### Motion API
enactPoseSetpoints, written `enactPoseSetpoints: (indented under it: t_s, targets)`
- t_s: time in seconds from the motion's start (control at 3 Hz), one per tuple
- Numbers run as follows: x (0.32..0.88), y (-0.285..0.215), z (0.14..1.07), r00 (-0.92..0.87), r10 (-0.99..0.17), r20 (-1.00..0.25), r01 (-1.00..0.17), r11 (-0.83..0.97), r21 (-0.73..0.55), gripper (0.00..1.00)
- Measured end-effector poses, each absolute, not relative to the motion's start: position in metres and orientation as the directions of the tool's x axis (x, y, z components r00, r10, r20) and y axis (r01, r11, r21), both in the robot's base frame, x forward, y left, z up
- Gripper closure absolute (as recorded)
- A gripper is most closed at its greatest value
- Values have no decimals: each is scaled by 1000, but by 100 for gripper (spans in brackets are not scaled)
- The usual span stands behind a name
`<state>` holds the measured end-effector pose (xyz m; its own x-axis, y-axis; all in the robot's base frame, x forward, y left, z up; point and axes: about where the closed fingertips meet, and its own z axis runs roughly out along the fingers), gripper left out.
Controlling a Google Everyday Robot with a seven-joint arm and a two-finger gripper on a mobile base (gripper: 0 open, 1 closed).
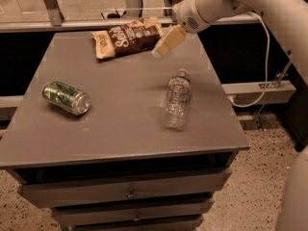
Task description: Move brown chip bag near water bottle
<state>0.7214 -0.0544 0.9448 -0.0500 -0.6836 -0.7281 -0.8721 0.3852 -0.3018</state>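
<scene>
The brown chip bag (126, 36) lies flat at the far edge of the grey table (120, 124), with white lettering and tan ends. The water bottle (176, 99) lies on its side right of centre, cap pointing away. My gripper (166, 42) hangs from the white arm at the far right, just right of the chip bag's right end and a little above the tabletop. It holds nothing that I can see.
A green soda can (66, 97) lies on its side at the left of the table. A metal rail (86, 23) runs behind the table. Drawers (130, 194) sit below the top. A cable (262, 81) hangs at the right.
</scene>
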Motion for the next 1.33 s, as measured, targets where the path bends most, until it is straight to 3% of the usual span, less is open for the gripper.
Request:
enactPoseSetpoints:
  t_s: [0.33,1.33]
  targets:
    - [780,-28,927,-83,-630,-772,-852,446,-272,0]
    - [862,-24,878,-215,-598,-772,-781,580,-232,3]
